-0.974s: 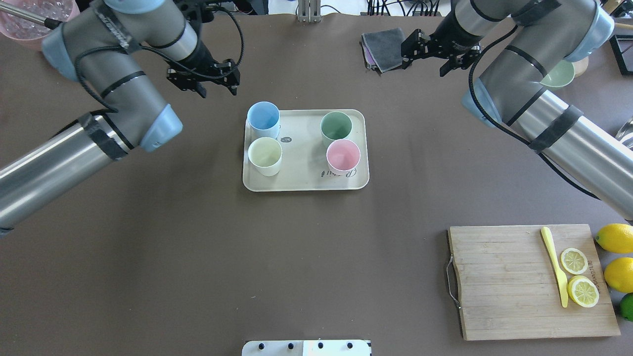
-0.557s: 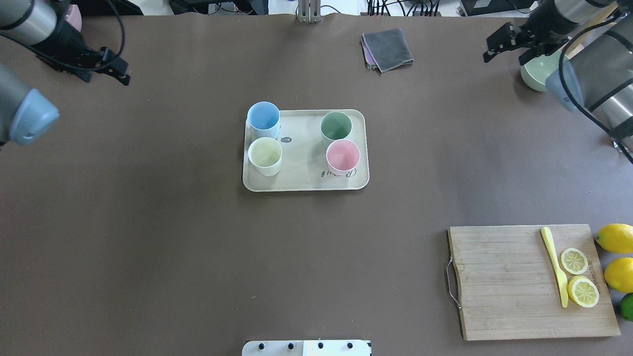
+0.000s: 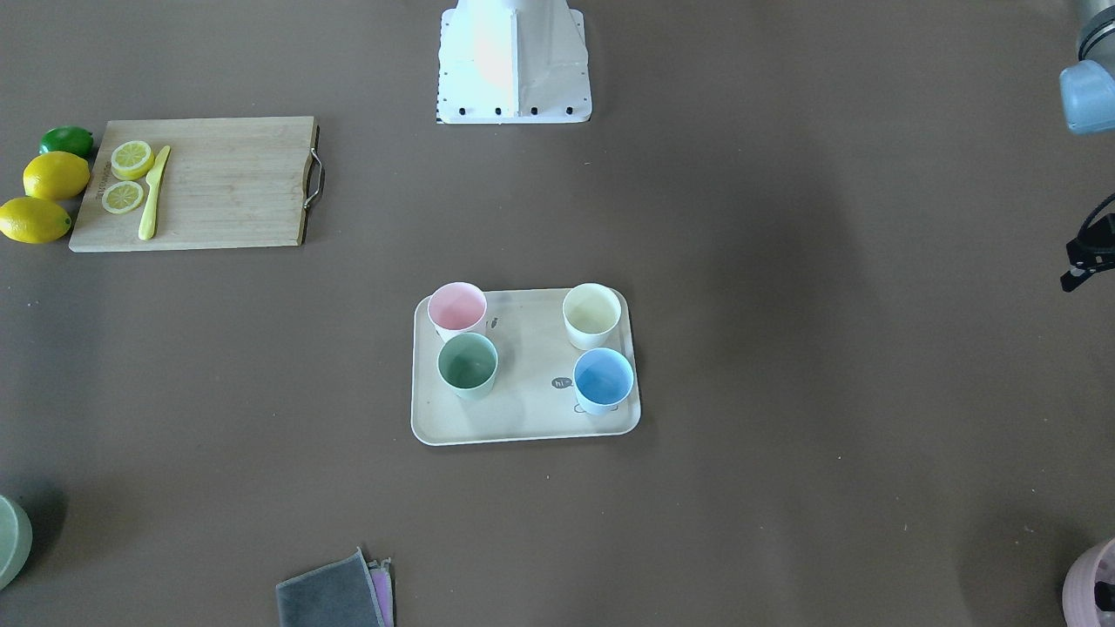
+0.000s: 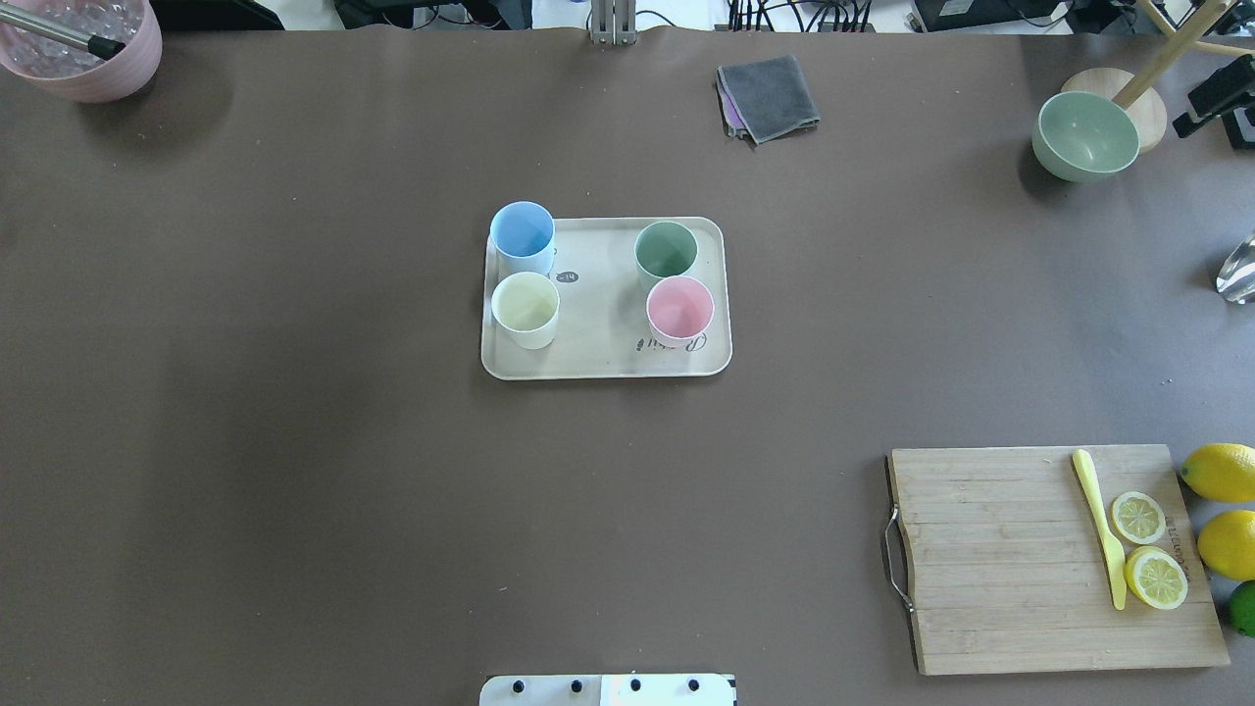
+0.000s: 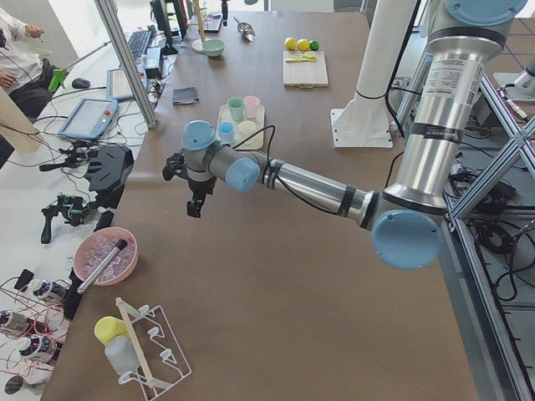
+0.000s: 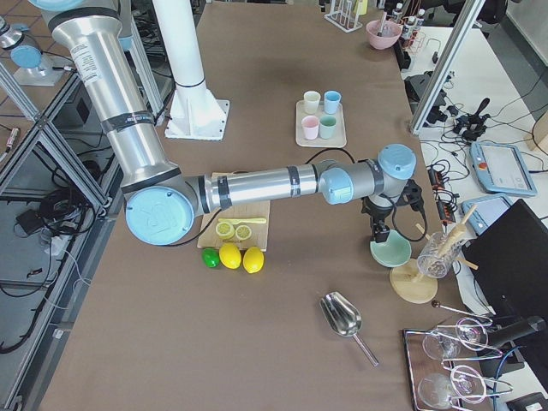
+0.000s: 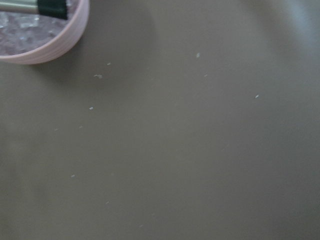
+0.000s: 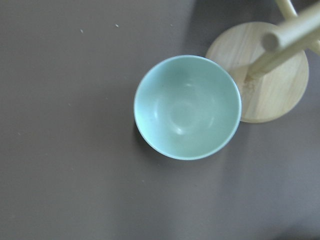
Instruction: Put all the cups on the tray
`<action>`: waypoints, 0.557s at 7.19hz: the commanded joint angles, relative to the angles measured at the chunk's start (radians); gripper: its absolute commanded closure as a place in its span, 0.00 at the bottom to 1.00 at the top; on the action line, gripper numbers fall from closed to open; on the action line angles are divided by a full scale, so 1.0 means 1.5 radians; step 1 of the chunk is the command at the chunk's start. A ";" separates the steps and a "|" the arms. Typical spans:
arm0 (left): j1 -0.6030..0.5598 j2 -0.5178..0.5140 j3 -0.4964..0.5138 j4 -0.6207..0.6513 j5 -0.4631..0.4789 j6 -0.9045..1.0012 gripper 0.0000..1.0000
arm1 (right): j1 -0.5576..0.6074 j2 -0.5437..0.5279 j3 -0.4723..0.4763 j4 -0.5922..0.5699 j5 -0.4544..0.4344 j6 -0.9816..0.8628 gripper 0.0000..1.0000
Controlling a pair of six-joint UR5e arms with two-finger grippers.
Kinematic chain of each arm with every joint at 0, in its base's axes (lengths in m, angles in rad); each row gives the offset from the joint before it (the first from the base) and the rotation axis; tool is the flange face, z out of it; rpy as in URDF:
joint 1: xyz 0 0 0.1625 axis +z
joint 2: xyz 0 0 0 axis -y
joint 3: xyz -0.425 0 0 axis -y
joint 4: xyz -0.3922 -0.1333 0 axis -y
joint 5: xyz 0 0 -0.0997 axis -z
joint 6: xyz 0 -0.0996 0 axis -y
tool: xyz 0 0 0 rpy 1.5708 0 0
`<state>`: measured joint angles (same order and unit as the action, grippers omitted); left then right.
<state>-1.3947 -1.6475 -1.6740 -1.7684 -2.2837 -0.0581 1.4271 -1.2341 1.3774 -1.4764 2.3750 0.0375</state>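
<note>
The cream tray (image 4: 598, 338) lies mid-table and also shows in the front-facing view (image 3: 523, 418). On it stand four cups: blue (image 4: 522, 233), cream-white (image 4: 526, 306), sage green (image 4: 666, 250) and pink (image 4: 679, 308). All are upright. My left gripper (image 5: 194, 190) hangs over the table's far left corner near the pink pot; only a black part of it shows at the front-facing view's edge (image 3: 1084, 261). My right gripper (image 6: 379, 224) hangs above the green bowl and is cut off by the overhead view's edge (image 4: 1216, 98). Both are wide open.
A pale-green bowl (image 4: 1085, 135) and a wooden stand (image 4: 1142, 98) sit at the far right. A mauve pot (image 4: 83, 49) stands far left, with a grey cloth (image 4: 768, 96) at the back. A cutting board (image 4: 1000, 559) with a knife, lemon slices and lemons is at the near right.
Both arms have swung away from the tray, the left to the far left corner, the right to the far right over the bowl. The cups and tray have not moved.
</note>
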 commanded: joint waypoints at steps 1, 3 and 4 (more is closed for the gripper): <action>-0.021 0.053 -0.002 0.001 0.005 0.030 0.02 | 0.014 -0.055 0.006 0.002 -0.005 -0.093 0.00; -0.022 0.054 -0.007 -0.005 -0.002 0.028 0.02 | 0.016 -0.082 0.011 0.003 -0.006 -0.085 0.00; -0.022 0.054 -0.006 -0.003 0.005 0.026 0.02 | 0.015 -0.084 0.017 0.008 -0.007 -0.080 0.00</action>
<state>-1.4271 -1.5685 -1.6828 -1.7738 -2.2831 -0.0168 1.4499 -1.3497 1.3948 -1.4707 2.3654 -0.0891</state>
